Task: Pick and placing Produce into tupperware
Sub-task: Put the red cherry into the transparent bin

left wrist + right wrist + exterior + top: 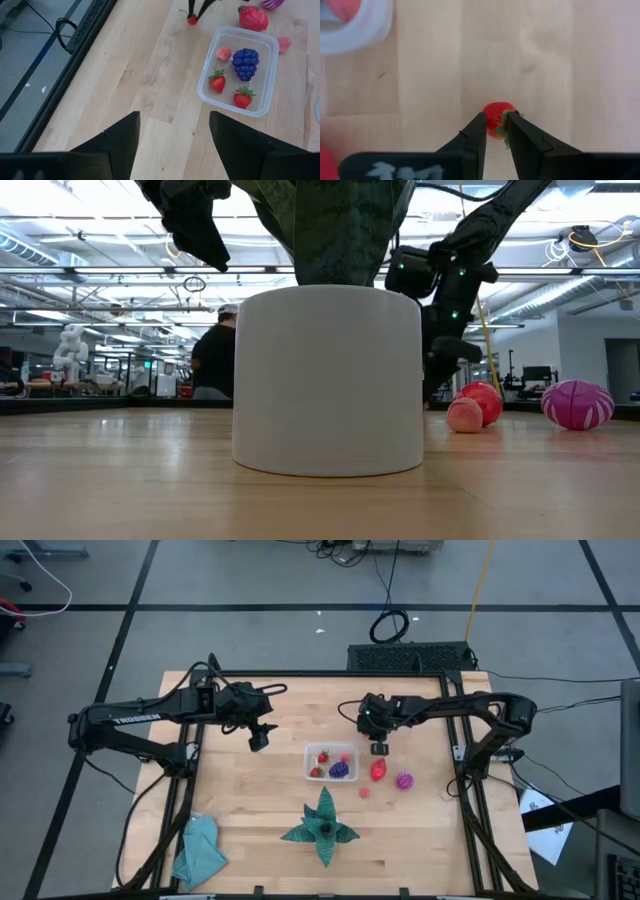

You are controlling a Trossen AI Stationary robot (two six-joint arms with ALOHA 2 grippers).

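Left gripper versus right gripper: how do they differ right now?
The left gripper is open and empty, hanging over bare table beside the tupperware; the right gripper is shut on a small strawberry, down near the tabletop beyond the container. Both have dark two-finger jaws.

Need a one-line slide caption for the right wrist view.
Right gripper shut on a small strawberry above the wooden table, tupperware corner nearby.

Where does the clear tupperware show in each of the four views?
High view: tupperware at table centre.
Low view: not visible.
Left wrist view: upper right, four fruits inside.
Right wrist view: only a corner.
Shared landmark: small strawberry pinched by the right gripper.
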